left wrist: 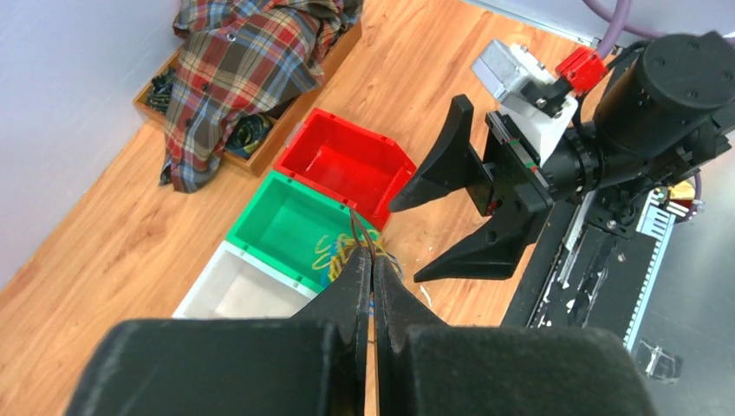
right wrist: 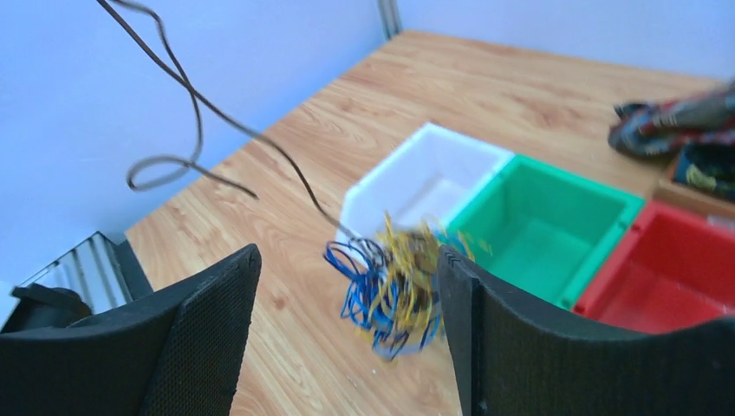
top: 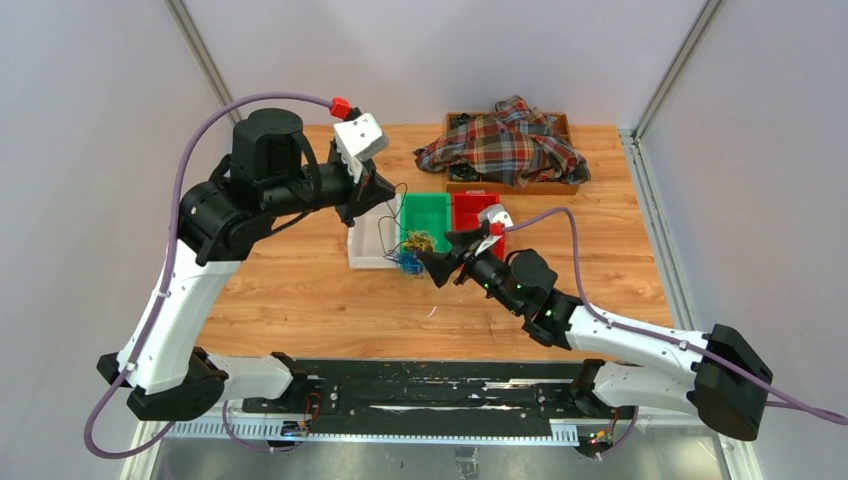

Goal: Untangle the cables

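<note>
My left gripper point(top: 385, 190) is shut on a dark brown cable point(left wrist: 360, 232) and holds it up in the air. The cable runs down point(right wrist: 191, 95) to a blurred tangle of blue and yellow cables point(right wrist: 394, 286) that hangs from it in front of the white and green bins. The tangle also shows in the top view point(top: 413, 252) and below my left fingertips point(left wrist: 334, 253). My right gripper point(right wrist: 347, 260) is open, its jaws wide apart. The tangle is between them, close to the right finger point(right wrist: 485, 329). I cannot tell whether they touch.
A white bin point(top: 362, 250), a green bin point(top: 425, 205) and a red bin point(top: 470, 208) stand in a row mid-table. A wooden tray point(top: 560, 185) under a plaid shirt point(top: 505, 145) sits at the back. Bare wood lies left of and in front of the bins.
</note>
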